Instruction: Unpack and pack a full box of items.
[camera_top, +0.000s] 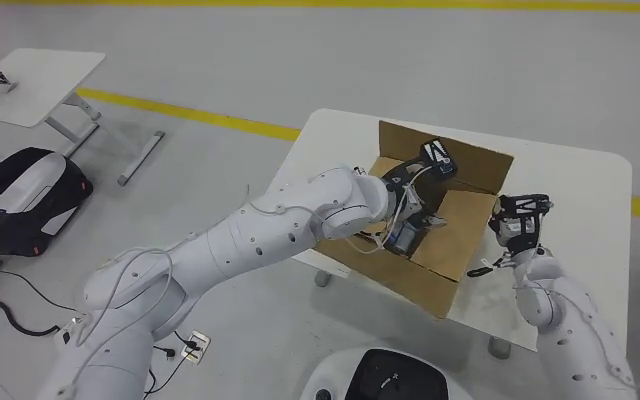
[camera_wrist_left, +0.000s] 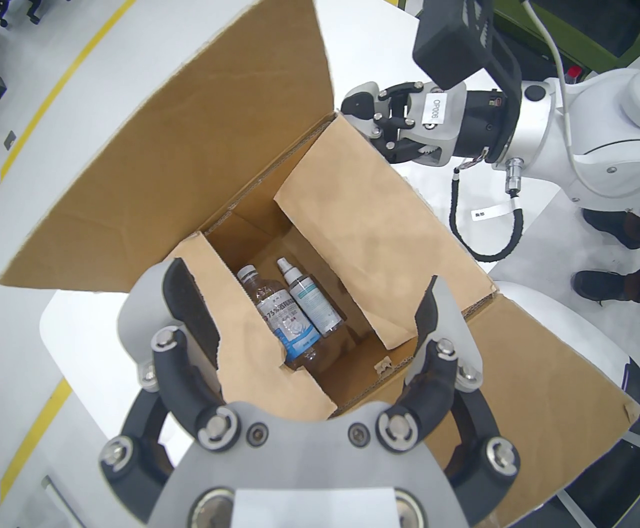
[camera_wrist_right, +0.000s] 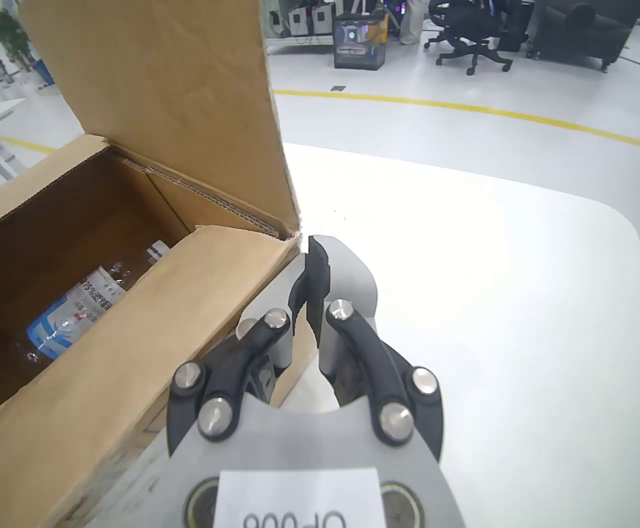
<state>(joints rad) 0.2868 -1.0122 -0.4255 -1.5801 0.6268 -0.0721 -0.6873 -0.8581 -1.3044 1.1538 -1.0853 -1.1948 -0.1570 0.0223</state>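
The left gripper (camera_wrist_left: 305, 280) has its fingers (camera_wrist_left: 175, 300) spread wide above the open brown cardboard box (camera_wrist_left: 375, 215). Below and between them lie a clear blue-labelled plastic bottle (camera_wrist_left: 285, 320) and a small white spray bottle (camera_wrist_left: 310, 300), touching, so going down could snag a fingertip on the inward-leaning flaps or pinch both bottles. The right gripper (camera_wrist_right: 312, 250) is closed at the box's outer corner; flaps hide the rest of the floor.

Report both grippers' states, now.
Left gripper: open, holding nothing, above the open box.
Right gripper: shut, nothing seen between its fingers, beside the box's corner.
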